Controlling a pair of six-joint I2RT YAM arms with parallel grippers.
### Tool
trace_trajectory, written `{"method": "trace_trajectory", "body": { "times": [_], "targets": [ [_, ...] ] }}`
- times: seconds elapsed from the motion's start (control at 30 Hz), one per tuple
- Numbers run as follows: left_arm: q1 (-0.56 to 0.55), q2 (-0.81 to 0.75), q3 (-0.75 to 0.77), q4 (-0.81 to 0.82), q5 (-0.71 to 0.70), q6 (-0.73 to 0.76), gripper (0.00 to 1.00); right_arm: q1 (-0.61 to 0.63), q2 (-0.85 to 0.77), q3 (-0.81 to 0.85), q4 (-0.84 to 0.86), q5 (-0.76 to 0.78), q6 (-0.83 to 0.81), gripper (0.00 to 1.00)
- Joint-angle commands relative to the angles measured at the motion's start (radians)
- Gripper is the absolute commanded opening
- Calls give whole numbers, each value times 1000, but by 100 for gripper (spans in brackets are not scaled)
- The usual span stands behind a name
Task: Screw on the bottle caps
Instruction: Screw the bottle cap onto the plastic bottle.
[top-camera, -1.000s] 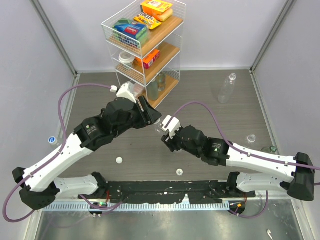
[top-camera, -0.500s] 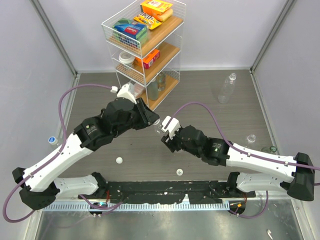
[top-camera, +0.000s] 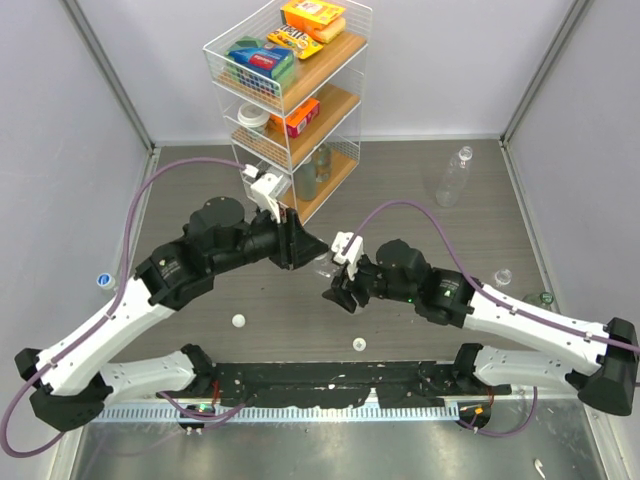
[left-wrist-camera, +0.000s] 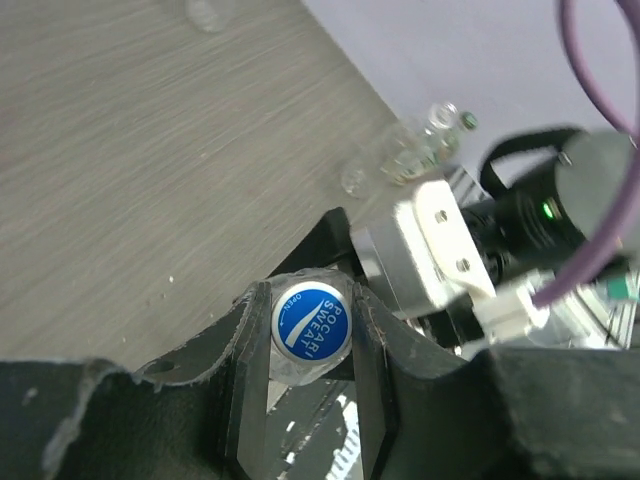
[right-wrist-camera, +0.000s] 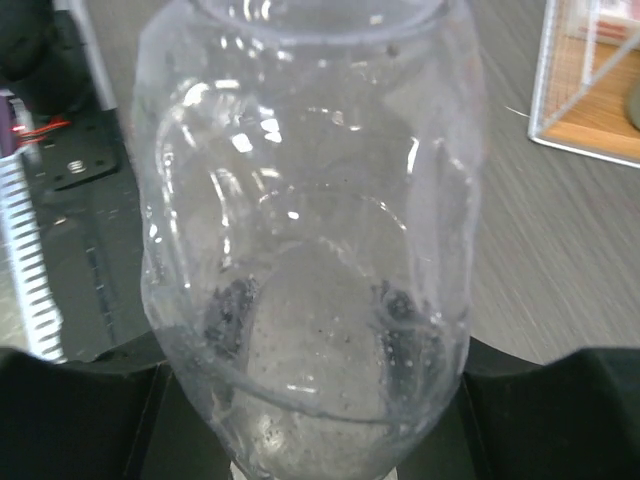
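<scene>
A blue-topped bottle cap (left-wrist-camera: 311, 322) printed with white letters sits squeezed between the black fingers of my left gripper (left-wrist-camera: 311, 330), which is shut on it. Thin clear plastic shows around the cap's edge. My right gripper (right-wrist-camera: 310, 420) is shut on the body of a clear bottle (right-wrist-camera: 310, 200) that fills the right wrist view. In the top view the two grippers meet mid-table, left gripper (top-camera: 305, 250) facing right gripper (top-camera: 338, 292), the held bottle (top-camera: 322, 264) barely visible between them. Loose white bottle caps (top-camera: 238, 321) (top-camera: 357, 344) lie near the front.
A wire shelf rack (top-camera: 290, 90) with boxes stands at the back left of centre. Another clear bottle (top-camera: 453, 178) stands at the back right, and two more (top-camera: 503, 277) (top-camera: 540, 298) sit by the right arm. A blue-rimmed cap (top-camera: 103, 281) lies at the far left.
My left gripper has closed onto the cap and its wrist has turned. The right gripper with the bottle has shifted a little toward the front.
</scene>
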Motion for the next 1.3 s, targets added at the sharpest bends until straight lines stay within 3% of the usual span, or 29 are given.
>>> {"method": "trace_trajectory", "body": {
  "times": [0.0,0.13,0.33,0.43,0.47,0.6,0.67,0.83,1.0,1.13,1.27],
  "targets": [
    [-25,-9,-59,138,391,181,0,-15,-61,60,139,-312,-33,1],
    [-25,-15,-78,165,468,207,0,-17,-116,57,111,-497,-106,1],
    [-25,-3,-67,117,540,270,0,-20,-168,53,74,-611,-183,1],
    [-25,0,-64,122,547,273,7,-20,-160,63,57,-631,-183,1],
    [-25,2,-56,129,563,275,16,-20,-154,71,51,-642,-183,1],
    [-25,-15,-21,135,470,263,82,-20,-153,73,48,-587,-183,1],
    [-25,-41,-23,158,390,238,99,-23,-154,73,31,-524,-188,1],
    [-25,-158,-79,234,155,109,100,-20,-153,71,-24,-279,-179,1],
    [-25,-245,-86,172,-73,71,100,-20,-116,100,-67,-59,-133,1],
    [-25,-181,25,21,-352,8,100,-21,-52,126,-95,142,-102,1],
    [-25,-54,127,-82,-426,-69,95,-21,-7,132,-95,191,-102,1]
  ]
}}
